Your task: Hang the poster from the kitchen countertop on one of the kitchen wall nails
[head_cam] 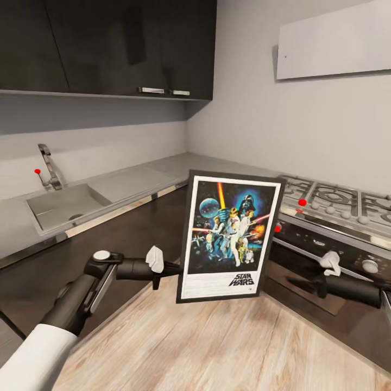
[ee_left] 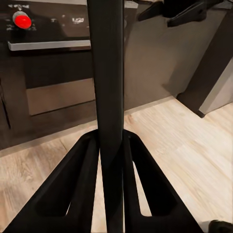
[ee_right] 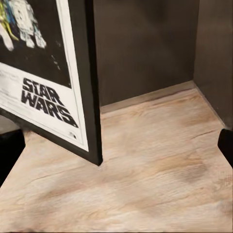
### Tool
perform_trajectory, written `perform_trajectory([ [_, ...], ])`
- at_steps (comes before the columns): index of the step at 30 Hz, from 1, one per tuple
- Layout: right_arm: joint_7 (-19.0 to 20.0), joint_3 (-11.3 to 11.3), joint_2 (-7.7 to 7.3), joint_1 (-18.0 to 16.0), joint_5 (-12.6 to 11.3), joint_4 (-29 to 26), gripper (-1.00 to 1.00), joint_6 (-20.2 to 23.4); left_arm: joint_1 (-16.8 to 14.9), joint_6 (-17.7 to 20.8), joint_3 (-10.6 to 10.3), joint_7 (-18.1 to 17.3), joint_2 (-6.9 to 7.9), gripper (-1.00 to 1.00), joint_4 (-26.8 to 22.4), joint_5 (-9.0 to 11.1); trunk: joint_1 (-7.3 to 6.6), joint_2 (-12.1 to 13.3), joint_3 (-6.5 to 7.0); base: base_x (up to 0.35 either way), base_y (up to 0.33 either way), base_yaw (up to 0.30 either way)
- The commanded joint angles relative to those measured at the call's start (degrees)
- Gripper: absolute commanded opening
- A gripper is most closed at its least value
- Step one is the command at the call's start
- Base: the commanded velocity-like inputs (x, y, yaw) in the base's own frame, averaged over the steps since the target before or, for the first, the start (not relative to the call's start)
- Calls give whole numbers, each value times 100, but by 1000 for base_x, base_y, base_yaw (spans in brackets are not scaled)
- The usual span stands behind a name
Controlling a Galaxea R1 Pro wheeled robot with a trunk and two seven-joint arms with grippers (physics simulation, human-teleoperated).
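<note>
Kitchen corner: the grey metal desk (head_cam: 136,182) is running in an L along both walls, with a sink (head_cam: 60,206) and tap (head_cam: 49,165) on the left run and a gas hob (head_cam: 336,203) on the right run, over dark cabinet fronts. Dark wall cupboards (head_cam: 108,46) are hanging above the left run. A light-grey wall panel (head_cam: 334,41) is mounted above the hob, with a tiny dark nail (head_cam: 285,56) showing near its left end. The floor (head_cam: 217,342) is pale wood plank.

The poster (head_cam: 231,236) is being held upright in the air over the floor, in front of the oven (head_cam: 326,255), tilted slightly, print facing the head camera. It is being gripped at its left edge by the left gripper (head_cam: 171,267); in the left wrist view the jaws are being seen clenched on the black frame edge (ee_left: 108,97), one finger (ee_left: 68,184) on each side.

The right gripper (head_cam: 304,285) is being held off to the poster's right, apart from it; jaw state cannot be told. In the right wrist view the poster's lower corner (ee_right: 73,116) is showing just ahead, above the floor.
</note>
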Motion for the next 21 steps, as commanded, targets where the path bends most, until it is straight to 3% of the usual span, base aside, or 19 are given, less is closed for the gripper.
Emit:
perform_trajectory([
  [1, 230, -4, -49, -49, 37, 87, 100, 49, -2, 37, -9, 3, 24, -100, -3, 14, 0, -3, -6, 0, 0, 0],
  [6, 711, 27, -125, -217, 58, 406, 100, 47, -2, -37, -9, -41, 50, -100, -1, 17, 0, -3, -6, 0, 0, 0],
  [12, 1365, 46, -137, -277, 60, 528, 100, 42, 0, -83, -9, -391, 62, -100, 7, 9, 0, -3, -6, 0, 0, 0],
  [21, 1448, 268, -128, -282, 23, 533, 100, 41, 0, -83, -16, -451, 45, -100, 1, 17, 0, -3, -6, 0, 0, 0],
])
